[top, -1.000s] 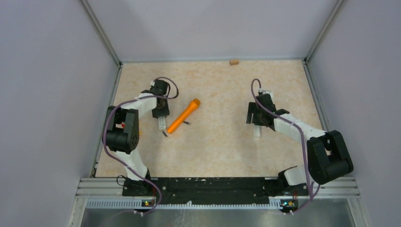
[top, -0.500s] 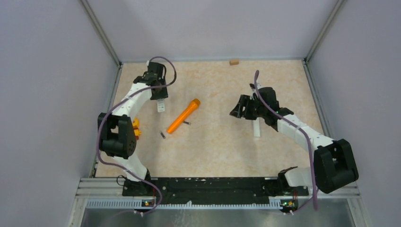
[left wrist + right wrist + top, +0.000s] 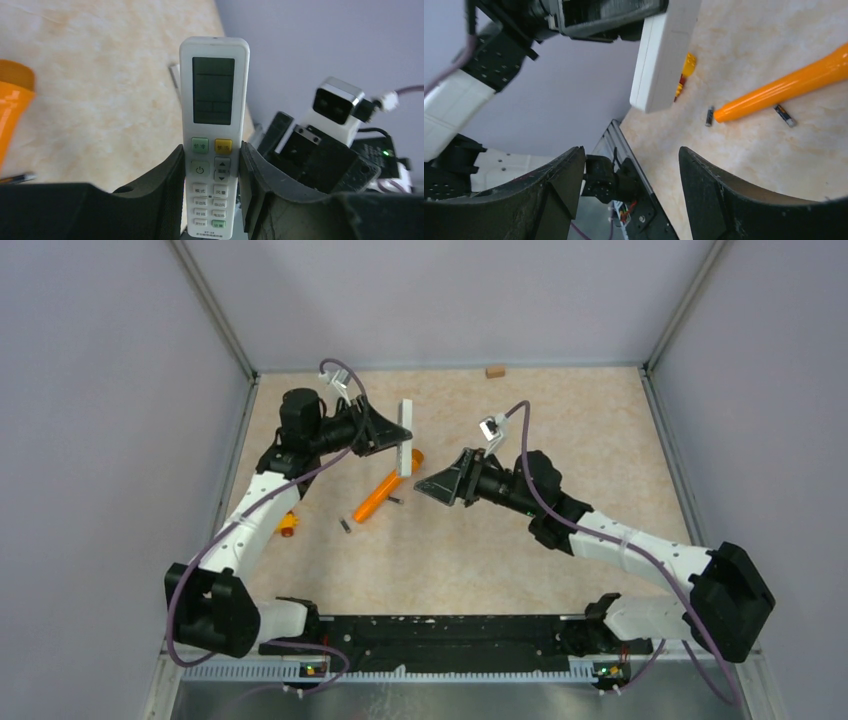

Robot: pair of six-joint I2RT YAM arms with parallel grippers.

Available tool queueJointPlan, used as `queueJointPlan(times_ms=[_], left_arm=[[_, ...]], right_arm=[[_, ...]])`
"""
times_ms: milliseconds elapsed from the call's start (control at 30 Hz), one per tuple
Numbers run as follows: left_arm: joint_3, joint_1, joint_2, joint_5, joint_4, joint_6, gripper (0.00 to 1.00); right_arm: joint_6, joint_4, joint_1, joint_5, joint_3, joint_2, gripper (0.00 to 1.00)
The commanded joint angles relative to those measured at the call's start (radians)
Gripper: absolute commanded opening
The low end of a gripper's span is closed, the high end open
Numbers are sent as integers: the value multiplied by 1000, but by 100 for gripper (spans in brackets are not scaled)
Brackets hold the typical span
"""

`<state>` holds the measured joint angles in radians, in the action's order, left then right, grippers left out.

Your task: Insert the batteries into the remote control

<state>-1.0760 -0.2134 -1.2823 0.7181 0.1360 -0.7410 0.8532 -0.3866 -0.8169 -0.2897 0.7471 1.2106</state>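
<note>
My left gripper [image 3: 397, 439] is shut on the white remote control [image 3: 405, 435] and holds it level on its long edge above the table. In the left wrist view the jaws clamp its button end [image 3: 213, 100], display side facing the camera. My right gripper [image 3: 440, 486] hangs open and empty just right of the remote, pointing at it. The right wrist view shows the remote's plain side [image 3: 664, 55] above its open jaws [image 3: 631, 160]. Two batteries lie on the table by the orange tube [image 3: 385, 490]: one [image 3: 345, 526] near its thin end, one [image 3: 396, 500] beside it. They also show as battery [image 3: 709, 116] and battery [image 3: 785, 115].
A small orange-and-yellow object [image 3: 288, 525] lies near the left wall under the left arm. A little brown block [image 3: 494, 370] sits at the back wall. Grey walls close in the beige table [image 3: 600, 420] on three sides.
My left arm has lifted the remote off the table and swung it, level on its long edge, towards the middle. My right arm has swung left towards it, its jaws still open.
</note>
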Motion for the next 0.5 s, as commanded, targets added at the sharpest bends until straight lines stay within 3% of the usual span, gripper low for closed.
queueJointPlan(times_ms=[0, 267, 467], left_arm=[[52, -17, 47, 223, -360, -268, 0], [101, -44, 61, 251, -546, -458, 0], [140, -55, 47, 284, -651, -518, 0]], right_arm=[[91, -192, -22, 42, 46, 13, 70], [41, -145, -27, 83, 123, 43, 70], [33, -288, -26, 29, 106, 41, 58]])
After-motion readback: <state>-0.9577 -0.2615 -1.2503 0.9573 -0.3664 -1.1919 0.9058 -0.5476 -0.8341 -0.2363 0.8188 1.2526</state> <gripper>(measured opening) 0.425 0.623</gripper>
